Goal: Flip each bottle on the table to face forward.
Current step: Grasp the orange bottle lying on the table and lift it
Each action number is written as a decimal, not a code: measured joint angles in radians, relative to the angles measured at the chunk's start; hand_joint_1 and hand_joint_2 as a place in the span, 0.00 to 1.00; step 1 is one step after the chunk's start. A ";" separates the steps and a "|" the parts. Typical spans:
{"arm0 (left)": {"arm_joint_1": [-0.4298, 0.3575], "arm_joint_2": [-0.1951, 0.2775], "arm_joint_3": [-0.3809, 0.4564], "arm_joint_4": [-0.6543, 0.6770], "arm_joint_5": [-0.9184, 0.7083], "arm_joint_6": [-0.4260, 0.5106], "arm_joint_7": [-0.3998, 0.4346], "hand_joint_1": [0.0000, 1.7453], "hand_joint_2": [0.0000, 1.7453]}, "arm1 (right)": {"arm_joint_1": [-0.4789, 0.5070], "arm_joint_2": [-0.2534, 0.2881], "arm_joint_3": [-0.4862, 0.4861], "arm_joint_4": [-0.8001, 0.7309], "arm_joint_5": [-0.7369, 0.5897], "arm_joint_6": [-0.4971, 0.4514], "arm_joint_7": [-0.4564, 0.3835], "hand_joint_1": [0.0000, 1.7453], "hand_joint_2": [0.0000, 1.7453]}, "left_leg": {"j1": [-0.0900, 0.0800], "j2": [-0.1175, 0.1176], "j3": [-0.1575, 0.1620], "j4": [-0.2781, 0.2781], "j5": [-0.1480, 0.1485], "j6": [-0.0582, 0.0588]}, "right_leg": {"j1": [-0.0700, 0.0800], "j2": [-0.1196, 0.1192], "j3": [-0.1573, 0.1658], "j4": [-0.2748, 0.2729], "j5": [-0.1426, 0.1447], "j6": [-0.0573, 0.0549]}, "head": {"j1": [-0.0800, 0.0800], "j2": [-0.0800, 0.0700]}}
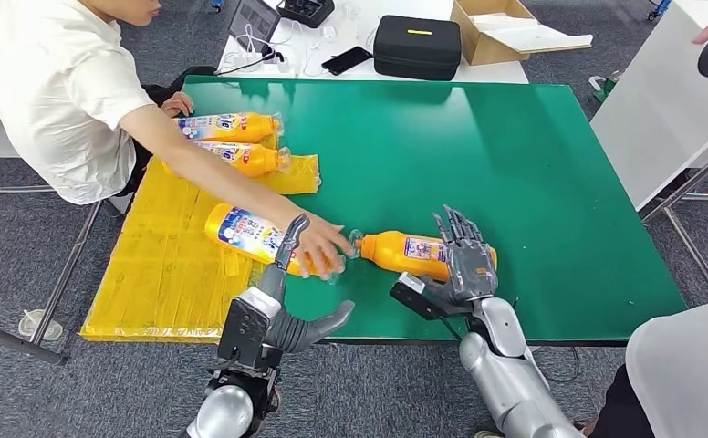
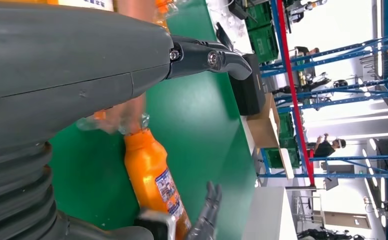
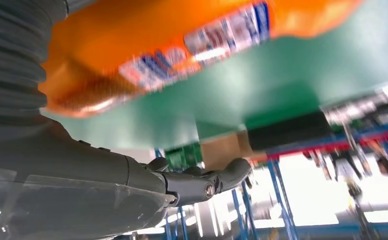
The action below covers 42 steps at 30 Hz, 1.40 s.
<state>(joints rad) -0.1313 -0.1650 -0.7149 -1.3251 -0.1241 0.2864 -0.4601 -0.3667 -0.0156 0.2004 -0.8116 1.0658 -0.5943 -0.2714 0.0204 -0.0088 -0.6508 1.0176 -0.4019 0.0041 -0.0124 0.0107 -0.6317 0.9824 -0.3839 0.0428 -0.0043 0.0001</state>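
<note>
Four orange bottles lie on their sides. Two bottles [image 1: 232, 126] [image 1: 245, 159] rest at the back of the yellow mat [image 1: 163, 274]. A person's hand [image 1: 318, 245] holds the third bottle [image 1: 250, 230] at the mat's right edge. The fourth bottle [image 1: 410, 253] [image 2: 154, 180] [image 3: 182, 45] lies on the green table [image 1: 515, 164], cap towards the person's hand. My right hand [image 1: 464, 260] lies over its base end with straight, spread fingers, its thumb [image 3: 197, 182] held apart. My left hand [image 1: 282, 315] hovers at the table's front edge, fingers apart and holding nothing, just short of the third bottle.
The person in a white shirt [image 1: 58, 91] leans in from the back left, arm stretched across the mat. A black case [image 1: 417, 46], a cardboard box [image 1: 496, 27] and a phone [image 1: 346, 59] sit on the white table behind. Another person [image 1: 688, 374] stands at the front right.
</note>
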 joint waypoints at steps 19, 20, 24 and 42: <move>-0.013 -0.008 -0.003 0.001 0.012 -0.006 0.021 0.00 1.00 | -0.121 -0.001 0.075 0.237 0.059 0.119 0.182 0.00 1.00 | 0.000 0.000 0.004 0.000 0.000 0.000 | 0.000 0.000 0.003 0.000 0.000 0.000 | 0.000 0.000; -0.013 -0.008 -0.002 0.001 0.011 -0.006 0.028 0.00 1.00 | -0.126 0.000 0.081 0.240 0.073 0.132 0.213 0.00 1.00 | 0.000 0.000 0.005 0.000 0.000 0.000 | 0.000 0.000 0.004 0.000 0.000 0.000 | 0.000 0.000; -0.012 -0.010 -0.002 0.001 0.001 -0.007 0.051 0.00 1.00 | -0.144 0.007 0.107 0.240 0.139 0.179 0.351 0.00 1.00 | 0.000 0.001 0.008 0.000 0.000 0.000 | 0.000 0.000 0.007 -0.001 0.000 0.000 | 0.000 0.000; 0.009 -0.016 0.008 -0.017 0.058 -0.097 0.107 0.00 1.00 | -0.126 0.010 0.132 0.168 0.214 0.236 0.450 0.00 1.00 | 0.000 0.000 0.009 0.000 0.001 0.001 | 0.000 0.000 0.008 0.000 0.001 0.001 | 0.000 0.000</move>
<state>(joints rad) -0.1220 -0.1805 -0.7070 -1.3419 -0.0657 0.1891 -0.3532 -0.4927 -0.0052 0.3325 -0.6435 1.2798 -0.3579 0.1784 0.0199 -0.0087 -0.6417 1.0176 -0.4005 0.0053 -0.0127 0.0108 -0.6233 0.9820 -0.3825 0.0443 -0.0045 0.0000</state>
